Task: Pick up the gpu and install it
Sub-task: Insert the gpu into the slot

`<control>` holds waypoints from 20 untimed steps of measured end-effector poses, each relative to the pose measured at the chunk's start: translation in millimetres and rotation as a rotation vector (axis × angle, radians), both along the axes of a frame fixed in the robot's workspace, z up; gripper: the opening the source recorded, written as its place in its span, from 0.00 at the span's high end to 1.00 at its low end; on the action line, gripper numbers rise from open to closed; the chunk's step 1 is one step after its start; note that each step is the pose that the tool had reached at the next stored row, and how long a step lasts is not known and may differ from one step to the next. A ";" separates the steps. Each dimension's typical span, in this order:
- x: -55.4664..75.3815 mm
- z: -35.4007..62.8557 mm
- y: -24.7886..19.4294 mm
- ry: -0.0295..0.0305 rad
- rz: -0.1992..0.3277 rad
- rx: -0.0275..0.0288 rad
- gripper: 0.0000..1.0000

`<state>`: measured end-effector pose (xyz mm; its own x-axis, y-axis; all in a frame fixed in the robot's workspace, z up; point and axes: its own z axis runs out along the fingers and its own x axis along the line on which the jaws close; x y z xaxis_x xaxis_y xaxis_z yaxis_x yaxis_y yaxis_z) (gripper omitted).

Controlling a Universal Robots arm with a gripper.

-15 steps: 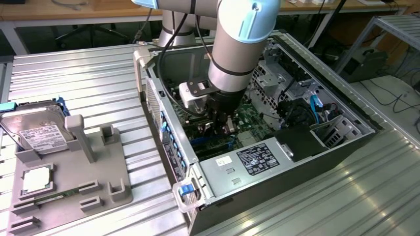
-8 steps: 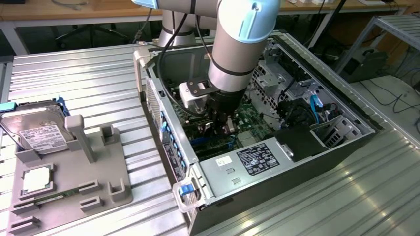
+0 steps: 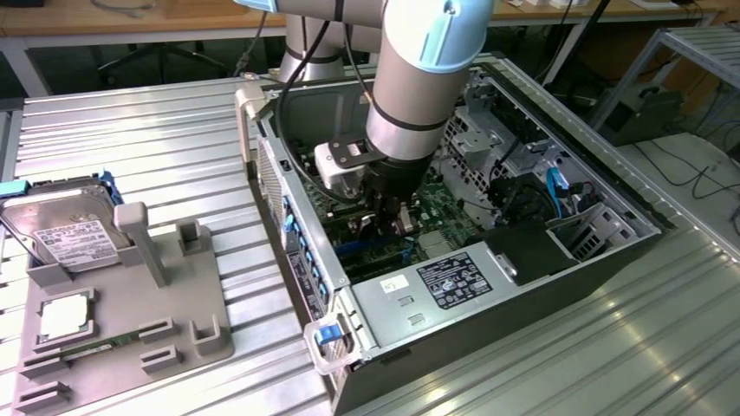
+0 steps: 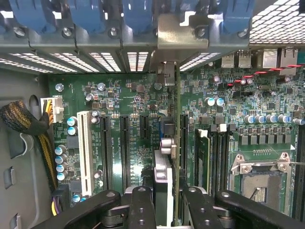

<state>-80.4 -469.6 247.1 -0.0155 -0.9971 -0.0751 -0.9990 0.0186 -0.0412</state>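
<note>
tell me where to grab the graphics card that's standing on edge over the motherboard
Pinch the graphics card by its two flat faces at the free long edge, coming in from the open side of the case. It stands edge-on to the motherboard, bracket at the rear, so only that edge is free. The gripper grips it there.

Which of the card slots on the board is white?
The slot nearest the white plug with yellow wires; the other slots are black.
</note>
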 end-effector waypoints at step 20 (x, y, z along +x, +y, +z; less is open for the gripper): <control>-0.1 -2.6 -0.3 0.0009 -0.013 0.0009 0.72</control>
